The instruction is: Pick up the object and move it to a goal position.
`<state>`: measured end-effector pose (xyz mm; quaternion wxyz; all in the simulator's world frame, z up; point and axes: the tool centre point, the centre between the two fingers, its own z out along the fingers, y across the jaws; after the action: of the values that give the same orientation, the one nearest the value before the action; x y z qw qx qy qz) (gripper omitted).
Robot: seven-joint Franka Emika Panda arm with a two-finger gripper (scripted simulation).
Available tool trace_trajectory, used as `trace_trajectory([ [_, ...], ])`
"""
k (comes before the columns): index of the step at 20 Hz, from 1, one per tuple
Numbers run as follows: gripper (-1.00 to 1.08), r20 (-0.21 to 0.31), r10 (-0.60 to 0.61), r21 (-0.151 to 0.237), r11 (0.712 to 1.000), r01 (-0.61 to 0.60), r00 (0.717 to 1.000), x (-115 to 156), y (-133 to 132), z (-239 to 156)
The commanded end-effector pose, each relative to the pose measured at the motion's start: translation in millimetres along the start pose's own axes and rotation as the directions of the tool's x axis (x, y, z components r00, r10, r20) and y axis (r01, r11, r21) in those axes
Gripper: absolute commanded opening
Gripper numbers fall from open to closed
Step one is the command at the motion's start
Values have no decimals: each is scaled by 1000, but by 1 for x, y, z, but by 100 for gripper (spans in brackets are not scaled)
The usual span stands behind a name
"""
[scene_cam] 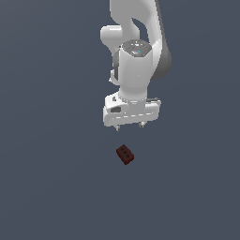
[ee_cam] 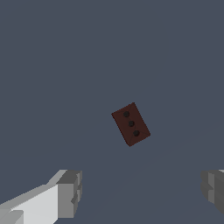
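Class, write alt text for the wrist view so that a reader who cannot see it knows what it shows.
A small dark red-brown block with three round holes in its upper face lies tilted on a plain grey-blue surface. The open tool is seen only as two grey fingertips at the frame's edge, apart from the block.

1 block, 1 end effector

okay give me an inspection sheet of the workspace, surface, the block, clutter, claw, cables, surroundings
Surface: plain dark grey-blue floor, bare around the block.
Job's thing: dark red-brown block lying flat, skewed to the claw; three round holes show on its top face in the wrist view.
Clutter: nothing seen.
Claw: white claw open, fingers wide apart, not touching the block.
Cables: nothing seen.
Surroundings: nothing seen beyond the floor; no goal marker visible.
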<state>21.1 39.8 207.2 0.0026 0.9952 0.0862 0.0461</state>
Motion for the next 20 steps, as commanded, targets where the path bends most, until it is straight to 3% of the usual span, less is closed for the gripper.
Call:
trace_trajectory([
  [1, 100, 3, -14, 0, 1000, 14, 1000, 1, 1, 4],
  [11, 100, 32, -156, 4, 988, 156, 987, 12, 7, 42],
  [20, 100, 64, -347, 30, 938, 346, 936, 22, 15, 99],
])
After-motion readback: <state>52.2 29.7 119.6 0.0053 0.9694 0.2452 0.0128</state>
